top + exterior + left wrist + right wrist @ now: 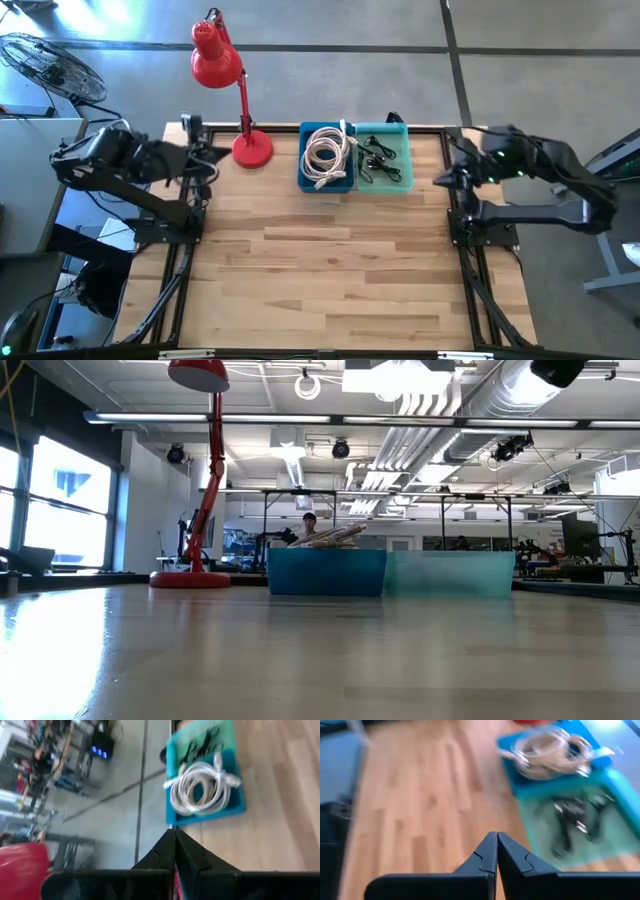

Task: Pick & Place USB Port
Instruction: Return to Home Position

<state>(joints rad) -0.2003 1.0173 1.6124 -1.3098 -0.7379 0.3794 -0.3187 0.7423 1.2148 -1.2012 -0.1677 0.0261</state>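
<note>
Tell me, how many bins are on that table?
2. The blue bin, holding white cables, sits at the table's far edge beside the red lamp; the green bin, holding black cables, touches its other side. None seems hidden.

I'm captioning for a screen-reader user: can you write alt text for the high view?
A blue bin holding coiled white cables and a green bin holding black cables sit side by side at a wooden table's far edge, beside a red desk lamp. The left arm and right arm sit folded at the table's sides.
</note>
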